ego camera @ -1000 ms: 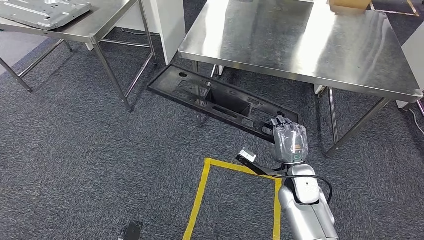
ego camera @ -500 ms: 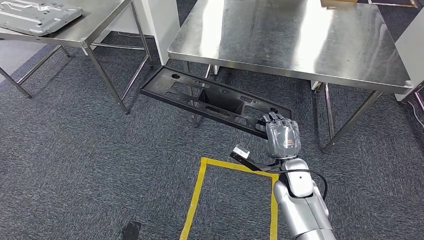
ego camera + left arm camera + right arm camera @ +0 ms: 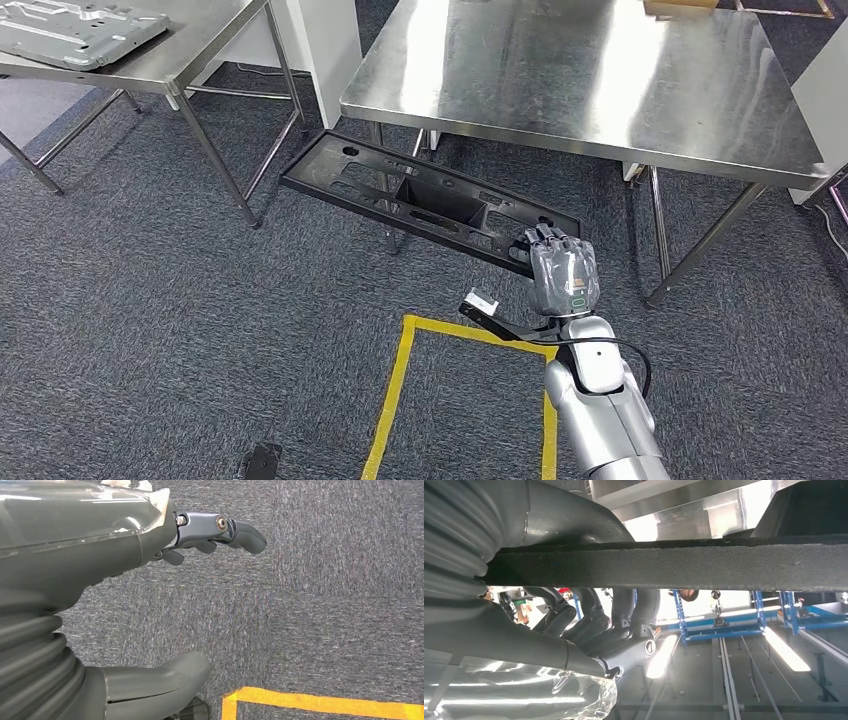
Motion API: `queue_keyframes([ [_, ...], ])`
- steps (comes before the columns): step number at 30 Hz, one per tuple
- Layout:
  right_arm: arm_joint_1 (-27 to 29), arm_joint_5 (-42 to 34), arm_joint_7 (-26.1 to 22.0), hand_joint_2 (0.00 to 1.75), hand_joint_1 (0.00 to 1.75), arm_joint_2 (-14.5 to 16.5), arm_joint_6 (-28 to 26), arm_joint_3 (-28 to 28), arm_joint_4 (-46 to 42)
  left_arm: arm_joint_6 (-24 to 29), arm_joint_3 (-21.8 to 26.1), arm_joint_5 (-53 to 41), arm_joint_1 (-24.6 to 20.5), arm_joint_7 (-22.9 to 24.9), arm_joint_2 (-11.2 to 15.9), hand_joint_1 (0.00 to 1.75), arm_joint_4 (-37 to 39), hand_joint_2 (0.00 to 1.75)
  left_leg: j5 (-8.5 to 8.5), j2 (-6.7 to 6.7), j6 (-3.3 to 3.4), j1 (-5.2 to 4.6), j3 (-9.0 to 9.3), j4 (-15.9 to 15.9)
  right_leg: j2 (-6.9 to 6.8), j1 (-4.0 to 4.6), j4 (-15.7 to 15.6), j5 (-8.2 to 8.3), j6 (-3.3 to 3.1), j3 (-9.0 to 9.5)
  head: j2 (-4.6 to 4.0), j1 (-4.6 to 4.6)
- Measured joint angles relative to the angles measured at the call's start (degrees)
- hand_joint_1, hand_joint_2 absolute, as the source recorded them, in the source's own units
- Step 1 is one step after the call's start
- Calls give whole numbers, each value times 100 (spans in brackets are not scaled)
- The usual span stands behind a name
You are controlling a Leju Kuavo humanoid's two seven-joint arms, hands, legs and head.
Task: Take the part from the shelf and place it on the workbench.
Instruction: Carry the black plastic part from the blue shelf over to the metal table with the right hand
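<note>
Upper left of the head view, a grey plate (image 3: 75,25) lies on a side table (image 3: 185,70). Mid-frame the part (image 3: 420,198), a long black pierced panel, hangs low before the bench (image 3: 600,80), not yet on it. It looks stiff and light but unwieldy, likely to sag outboard; a mid-length grip would balance better. My right hand (image 3: 562,275) clasps its near end. My left hand (image 3: 100,580) hangs over carpet, fingers apart, holding nothing.

a yellow tape square (image 3: 400,400) marks the grey carpet (image 3: 150,330); a grey metal plate (image 3: 75,25) lies on the side counter (image 3: 190,65).
</note>
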Motion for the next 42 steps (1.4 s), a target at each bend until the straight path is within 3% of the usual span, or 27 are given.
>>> queue_keyframes([
  [6,-10,-19,-9,175,175,0,0,0,28,0,1,-1,0,0,3,0,0,175,-3,0,4,-3,-3,5,-1,-6,-1,0,1,0,0,0],
  [8,-13,-68,-36,175,175,3,0,0,32,1,3,-1,-1,-2,10,0,0,175,-12,0,16,-3,-15,21,-2,-48,-17,16,24,10,0,-1],
  [11,-31,-166,-80,175,175,33,-1,-1,37,4,20,-1,-7,-10,19,0,0,175,71,43,138,20,85,-148,15,-61,-99,66,107,37,0,-7],
  [13,-66,-204,-103,175,175,39,-2,2,44,5,40,0,-14,-13,5,0,0,175,181,122,206,59,205,-367,33,-36,189,-79,77,-114,0,16],
  [15,-88,-222,-115,175,175,32,-3,4,57,2,56,1,-18,-13,-10,0,1,175,206,192,217,78,230,-425,48,-66,912,-365,36,-487,0,36],
  [17,-73,-226,-115,175,175,22,-4,4,80,-1,71,1,-12,-13,-25,0,2,175,193,257,177,106,221,-412,47,-111,1399,-484,101,-757,0,43],
  [18,-66,-226,-115,175,175,16,-4,4,93,-2,79,2,-8,-13,-31,0,2,175,180,291,136,133,215,-393,37,-144,1356,-428,172,-744,0,44],
  [20,-65,-226,-116,175,175,8,-4,4,114,-2,91,2,-3,-13,-38,0,2,175,102,371,-10,213,185,-257,-128,-227,686,-154,367,-409,0,55],
  [21,-76,-227,-116,175,175,13,-6,6,124,-2,99,1,-4,-13,-16,0,1,175,32,411,-98,236,153,-149,-260,-244,396,-58,421,-261,0,93],
  [22,-86,-231,-114,175,175,24,-10,7,132,-2,107,-6,-2,-14,-8,0,-1,175,-44,464,-179,237,119,-42,-352,-253,222,-11,410,-171,0,117],
  [23,-89,-233,-110,175,175,36,-16,6,137,-2,115,-13,-1,-14,4,0,-1,175,-103,514,-236,227,107,33,-383,-248,215,-29,343,-176,0,110],
  [25,-79,-232,-106,175,175,51,-37,3,148,-3,129,-27,0,-13,3,0,-1,175,-154,626,-280,235,129,63,-227,-228,329,-64,156,-251,0,37],
  [26,-66,-229,-108,175,175,51,-48,2,147,-3,133,-30,-6,-12,4,0,-1,175,-199,604,-283,269,149,84,-145,-222,337,-61,96,-267,0,-15],
  [28,-57,-227,-106,175,175,54,-62,0,143,-4,135,-33,-15,-11,2,0,-1,175,-477,328,-261,300,30,404,16,-194,332,-38,16,-270,0,-56],
  [30,-51,-228,-98,175,175,67,-63,1,139,-3,136,-33,-6,-11,1,0,0,175,-902,-33,-192,249,-334,1159,175,-148,317,-15,-27,-273,0,-86],
  [31,-48,-229,-97,175,175,74,-62,3,140,-2,136,-32,6,-11,0,0,1,175,-1041,-112,-144,204,-547,1544,265,-109,314,-4,-47,-277,0,-95],
  [32,-45,-230,-98,175,175,78,-61,3,140,-1,137,-31,16,-11,-2,0,2,175,-1071,-146,-77,155,-706,1778,359,-61,314,1,-59,-278,0,-98],
  [33,-43,-229,-98,175,175,78,-60,3,141,-1,138,-30,24,-12,-3,0,2,175,-995,-169,14,101,-782,1828,455,-8,313,8,-73,-278,0,-98],
  [35,-43,-228,-98,175,175,79,-58,2,141,2,139,-28,26,-13,-2,0,2,175,-591,-290,294,-45,-636,1336,614,100,305,31,-113,-271,0,-97],
  [36,-44,-217,-98,175,175,84,-60,3,141,8,140,-29,21,-13,27,0,-1,175,-399,-390,497,-128,-498,999,667,129,300,44,-133,-270,0,-79],
  [37,-45,-195,-95,175,175,85,-62,3,142,17,142,-32,14,-11,35,0,-2,175,-256,-459,657,-202,-380,707,713,154,291,56,-153,-270,0,-49],
  [38,-43,-163,-91,175,175,85,-65,3,143,31,143,-35,1,-4,56,0,-5,175,-182,-510,776,-271,-302,523,749,145,279,66,-157,-274,0,-38],
  [39,-37,-122,-84,175,175,82,-68,3,144,43,144,-38,-15,12,61,0,-8,175,-161,-508,843,-313,-264,434,782,119,261,74,-151,-277,0,-30],
  [41,-29,-54,-73,175,175,74,-72,3,143,48,148,-34,-38,46,47,0,-15,175,-78,-452,829,-323,-175,240,817,116,202,105,-123,-279,0,-68],
  [42,-30,-29,-67,175,175,69,-72,4,142,40,151,-32,-39,57,31,0,-17,175,-13,-417,797,-293,-108,104,723,137,237,76,-119,-304,0,-72],
])
